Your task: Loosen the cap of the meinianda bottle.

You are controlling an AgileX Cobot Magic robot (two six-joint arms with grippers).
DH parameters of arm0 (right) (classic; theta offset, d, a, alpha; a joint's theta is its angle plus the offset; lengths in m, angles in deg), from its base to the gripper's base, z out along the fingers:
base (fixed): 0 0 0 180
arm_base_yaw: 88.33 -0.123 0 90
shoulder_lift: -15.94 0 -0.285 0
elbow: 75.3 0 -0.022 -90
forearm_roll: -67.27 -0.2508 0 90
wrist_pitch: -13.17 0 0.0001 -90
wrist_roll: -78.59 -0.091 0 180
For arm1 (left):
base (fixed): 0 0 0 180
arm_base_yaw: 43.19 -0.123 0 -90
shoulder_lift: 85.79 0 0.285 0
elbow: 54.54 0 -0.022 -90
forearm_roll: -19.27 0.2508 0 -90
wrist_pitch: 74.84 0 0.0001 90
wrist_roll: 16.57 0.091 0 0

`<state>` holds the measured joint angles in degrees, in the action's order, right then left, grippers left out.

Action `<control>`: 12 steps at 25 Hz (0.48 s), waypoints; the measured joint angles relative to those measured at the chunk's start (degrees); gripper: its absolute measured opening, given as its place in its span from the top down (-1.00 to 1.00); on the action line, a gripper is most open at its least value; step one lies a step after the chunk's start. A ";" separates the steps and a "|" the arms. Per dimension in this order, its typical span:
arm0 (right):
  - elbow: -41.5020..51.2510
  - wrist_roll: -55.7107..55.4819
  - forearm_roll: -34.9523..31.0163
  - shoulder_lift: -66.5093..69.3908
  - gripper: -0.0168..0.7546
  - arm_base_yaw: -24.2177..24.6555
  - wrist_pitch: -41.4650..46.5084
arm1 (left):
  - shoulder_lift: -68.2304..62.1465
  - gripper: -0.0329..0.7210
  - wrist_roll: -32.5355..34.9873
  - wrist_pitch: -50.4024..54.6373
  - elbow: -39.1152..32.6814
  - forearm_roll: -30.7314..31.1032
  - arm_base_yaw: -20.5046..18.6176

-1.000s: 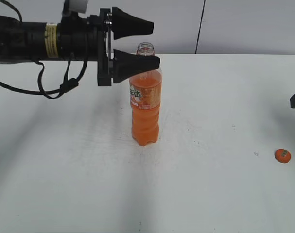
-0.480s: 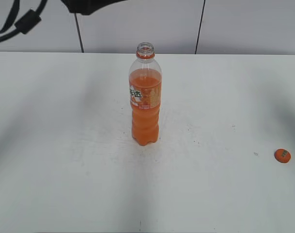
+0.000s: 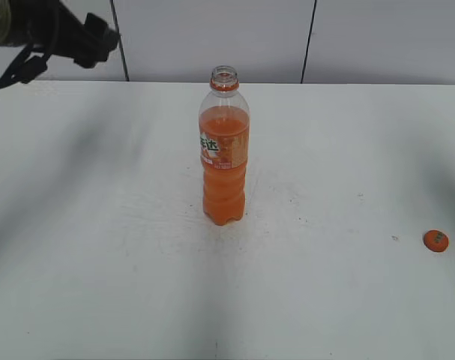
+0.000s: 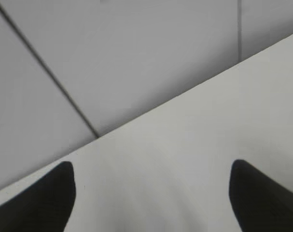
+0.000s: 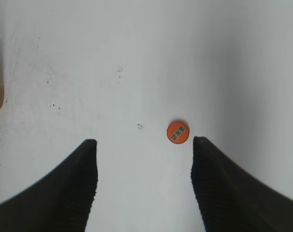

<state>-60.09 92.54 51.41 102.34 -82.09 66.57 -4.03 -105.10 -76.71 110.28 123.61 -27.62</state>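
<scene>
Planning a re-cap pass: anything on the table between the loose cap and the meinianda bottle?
Nothing visible. The cap lies flat near the table's right edge, the meinianda bottle stands upright at centre with its neck open, and only bare white table with faint specks lies between them. The right end effector is above the cap, open.

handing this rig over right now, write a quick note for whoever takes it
Left gripper: open, empty, facing the table's far edge and wall.
Right gripper: open, empty, above the table, the cap just ahead of its fingertips.
Meinianda bottle: upright mid-table, mouth open, only the orange neck ring on it.
Cap lies flat near the table's right edge.
Done: cap is off entirely. Left: nothing visible.
</scene>
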 joint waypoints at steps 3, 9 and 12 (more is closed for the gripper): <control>-0.06 0.00 0.00 -0.73 -0.24 0.00 1.04 | -0.32 -0.65 -0.01 8.32 -3.35 -1.49 0.00; -0.06 0.11 0.00 -1.44 -0.24 0.00 2.54 | -0.37 -0.65 17.17 21.24 -4.34 -28.12 0.00; -0.06 0.16 0.00 -1.48 -0.24 0.00 3.11 | -0.37 -0.65 31.32 24.18 -4.40 -45.73 0.00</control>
<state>-60.16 92.70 51.41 100.87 -82.09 69.68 -4.41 -73.78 -52.53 105.88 77.88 -27.62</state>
